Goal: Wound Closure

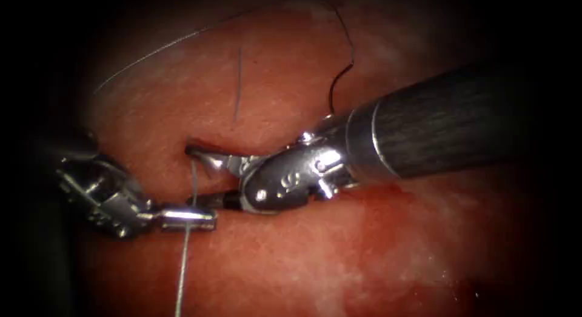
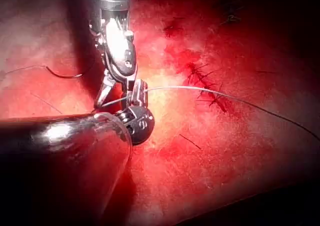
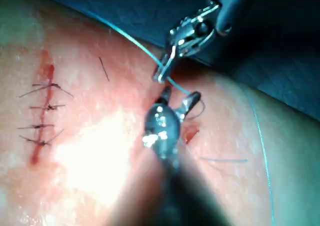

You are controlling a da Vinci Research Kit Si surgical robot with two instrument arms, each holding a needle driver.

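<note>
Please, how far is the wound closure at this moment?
Done: several stitches already cross the cut in the tissue. In hand: the left pincer is shut on the thread; the right pincer is open and holds nothing, its jaws astride that thread. Left: the thread is long and not yet trimmed.

The endoscope view looks down from above and in front, very near the tissue (image 1: 291, 268), right tool (image 1: 209, 180) entering from the right. The left wrist view rides its own shaft, looking along it at the left tool (image 2: 137, 103) from close up. The right wrist view does likewise. All three share both tools' tips and the thread (image 1: 185, 256) between them.
</note>
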